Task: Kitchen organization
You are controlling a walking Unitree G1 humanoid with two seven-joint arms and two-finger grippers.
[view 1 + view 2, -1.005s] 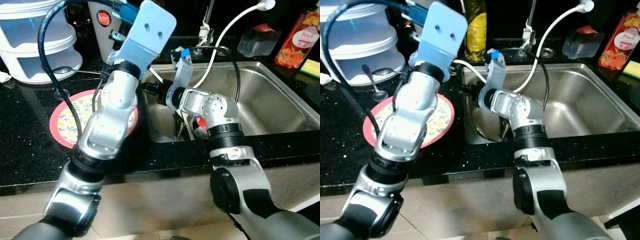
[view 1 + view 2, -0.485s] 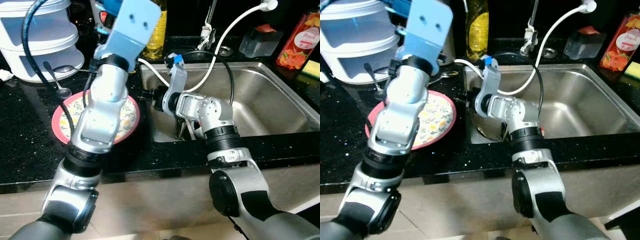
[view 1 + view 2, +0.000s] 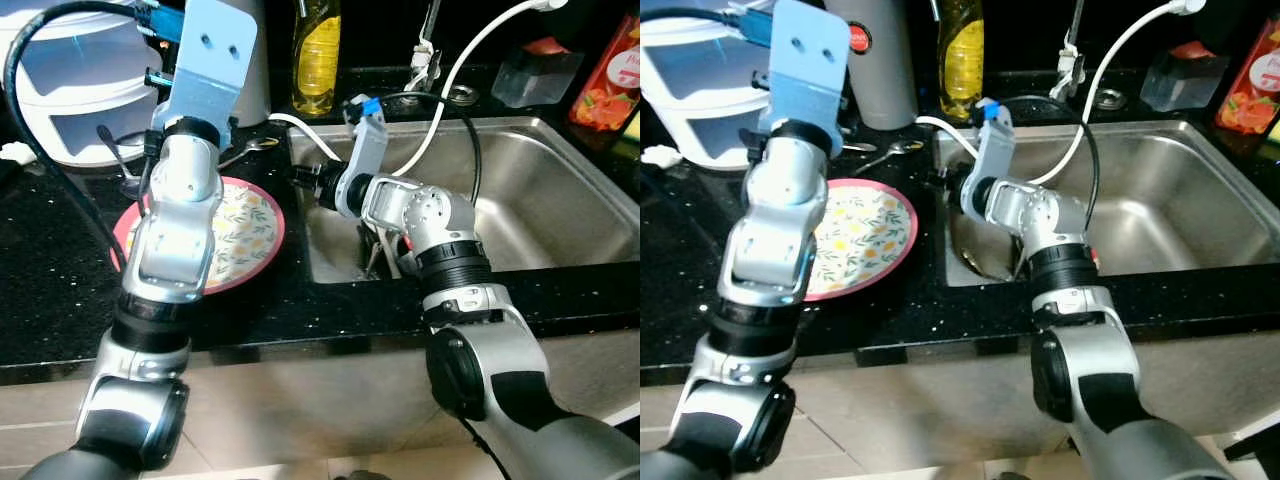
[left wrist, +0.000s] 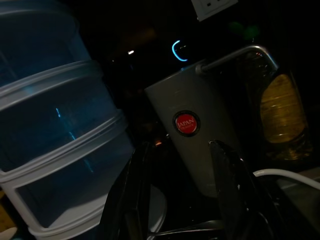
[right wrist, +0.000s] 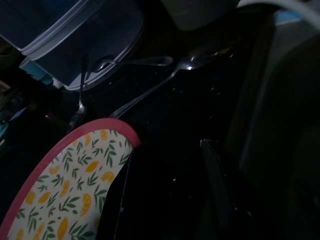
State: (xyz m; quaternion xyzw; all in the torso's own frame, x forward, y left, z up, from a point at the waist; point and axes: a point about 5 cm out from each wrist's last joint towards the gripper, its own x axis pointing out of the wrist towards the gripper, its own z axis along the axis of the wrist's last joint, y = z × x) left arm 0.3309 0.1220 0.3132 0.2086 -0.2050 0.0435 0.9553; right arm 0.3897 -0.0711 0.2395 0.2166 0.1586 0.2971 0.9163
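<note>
The left gripper (image 4: 177,200) is raised above the black counter (image 3: 50,300). Its 2 fingers stand apart with nothing between them. Straight ahead of the jaws is the grey flask (image 4: 192,145) with a red round label, to one side of them the stack of clear containers (image 4: 55,135), and to the other side the yellow bottle (image 4: 280,120).

The right gripper (image 5: 167,195) reaches over the left edge of the steel sink (image 3: 540,200) toward the counter. Its fingers are also apart and hold nothing. The plate with a red rim and a lemon pattern (image 5: 70,185) lies just beside one finger, and I cannot tell if they touch. Beyond the jaws, 2 spoons (image 5: 150,85) lie on the counter, and a third spoon lies near the containers.

In my judgement the organization is at an early point. The plate and the cutlery are not yet put away. In the sink, under the right arm, there are some utensils (image 3: 375,258), but they are too small to name. The pictures do not show which thing goes where, so what is left is most of the work.
</note>
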